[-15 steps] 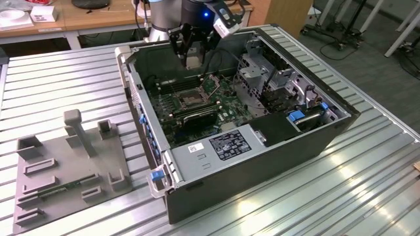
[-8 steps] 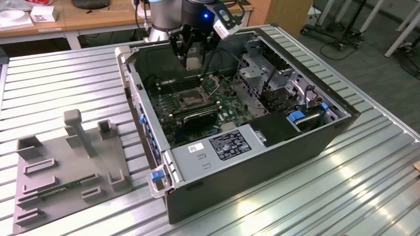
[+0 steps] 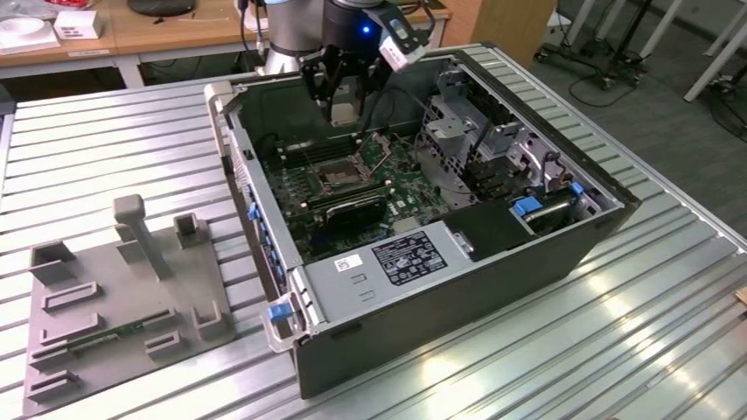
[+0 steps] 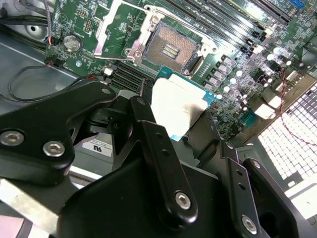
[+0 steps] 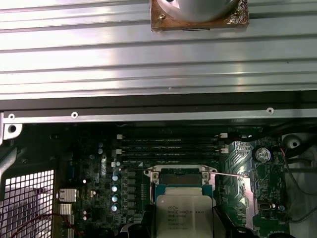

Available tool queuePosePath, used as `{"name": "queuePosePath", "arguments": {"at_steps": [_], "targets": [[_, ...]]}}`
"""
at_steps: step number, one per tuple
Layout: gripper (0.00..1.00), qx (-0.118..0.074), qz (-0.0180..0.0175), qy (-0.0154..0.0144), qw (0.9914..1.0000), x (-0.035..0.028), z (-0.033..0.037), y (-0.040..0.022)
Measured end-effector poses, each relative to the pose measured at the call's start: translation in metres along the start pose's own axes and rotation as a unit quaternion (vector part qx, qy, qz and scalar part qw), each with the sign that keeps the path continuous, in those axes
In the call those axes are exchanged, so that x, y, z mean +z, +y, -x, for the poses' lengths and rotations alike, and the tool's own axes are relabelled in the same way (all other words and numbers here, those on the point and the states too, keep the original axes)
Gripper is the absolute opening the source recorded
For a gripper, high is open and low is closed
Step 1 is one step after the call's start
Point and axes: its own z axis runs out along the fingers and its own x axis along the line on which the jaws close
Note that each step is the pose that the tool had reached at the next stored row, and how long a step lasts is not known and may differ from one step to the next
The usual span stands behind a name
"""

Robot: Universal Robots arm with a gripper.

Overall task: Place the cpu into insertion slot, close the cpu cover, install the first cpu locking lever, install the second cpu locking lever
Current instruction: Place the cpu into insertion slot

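Ribbed metal surface [image 3: 105, 131] under the open computer case [image 3: 467, 297], and your end effector [image 3: 342, 109] pinches the cpu [image 4: 178, 104] flat above the motherboard [image 3: 397, 188], the bare insertion slot [image 4: 171, 49] lying below, just beyond the chip's leading edge.

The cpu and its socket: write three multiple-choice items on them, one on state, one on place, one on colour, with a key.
1. The insertion slot is: A empty, with the cpu cover swung open; B shut under the cover; C filled with a chip.
2. The cpu is: A seated in the slot; B gripped in the claw above the motherboard; C in a person's hand.
3. The motherboard is: A red; B green; C white.
Key: 1 A, bare contacts show in the second wrist view; 2 B, the claw clamps it clear of the board; 3 B, the board is green in both wrist views.
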Motion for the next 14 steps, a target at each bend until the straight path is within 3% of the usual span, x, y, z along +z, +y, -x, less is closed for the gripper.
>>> {"name": "queuePosePath", "arguments": {"at_steps": [14], "targets": [[0.54,0.000,0.0001,-0.0001,1.00000,0.0020,0.0000,-0.0001]]}}
